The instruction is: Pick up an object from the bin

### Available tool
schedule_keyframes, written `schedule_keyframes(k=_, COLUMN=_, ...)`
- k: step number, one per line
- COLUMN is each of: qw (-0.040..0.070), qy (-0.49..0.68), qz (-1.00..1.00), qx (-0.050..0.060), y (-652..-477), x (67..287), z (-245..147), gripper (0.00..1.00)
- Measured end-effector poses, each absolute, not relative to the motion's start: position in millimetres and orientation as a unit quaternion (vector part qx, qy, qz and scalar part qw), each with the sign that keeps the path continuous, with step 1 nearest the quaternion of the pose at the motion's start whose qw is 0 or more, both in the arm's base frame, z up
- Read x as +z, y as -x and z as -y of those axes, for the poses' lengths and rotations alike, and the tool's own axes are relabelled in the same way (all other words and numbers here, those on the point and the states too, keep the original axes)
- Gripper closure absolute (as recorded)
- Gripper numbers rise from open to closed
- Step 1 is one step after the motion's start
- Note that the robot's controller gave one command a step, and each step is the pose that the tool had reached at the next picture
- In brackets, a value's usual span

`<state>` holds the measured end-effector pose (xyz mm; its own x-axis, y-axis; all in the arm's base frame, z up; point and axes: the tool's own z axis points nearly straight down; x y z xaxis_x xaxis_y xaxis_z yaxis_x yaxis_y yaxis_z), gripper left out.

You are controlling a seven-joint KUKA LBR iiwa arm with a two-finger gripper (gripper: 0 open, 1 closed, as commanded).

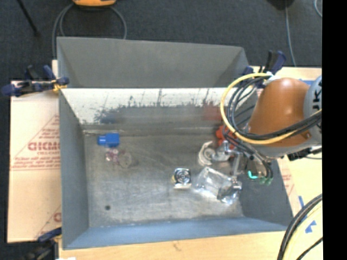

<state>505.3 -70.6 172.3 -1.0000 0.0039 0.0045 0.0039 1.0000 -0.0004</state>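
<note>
The gripper (236, 173) is hanging by the right wall of the bin (70, 161), over crumpled clear plastic (212, 186); whether it is apart or together, I cannot tell. A metal piece (181, 177) is lying to its left, with open floor beyond.

We look down from above and somewhat to one side onto the whole grey metal bin (73, 167), close enough that it spans most of our view, the orange-capped robot arm (276, 110) at right
</note>
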Motion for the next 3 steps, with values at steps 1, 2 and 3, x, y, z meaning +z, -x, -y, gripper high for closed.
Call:
schedule_keyframes(k=1, qw=-0.005, qy=-0.079, qz=0.997, qx=0.0, y=-525.9, x=113, z=121, gripper=0.0)
schedule_keyframes(k=2, qw=-0.001, qy=-0.142, qz=0.99, qx=-0.001, y=-480.0, x=125, z=58, gripper=0.0)
schedule_keyframes(k=3, qw=-0.007, qy=-0.329, qz=0.944, qx=0.002, y=-506.5, x=77, z=70, gripper=0.0)
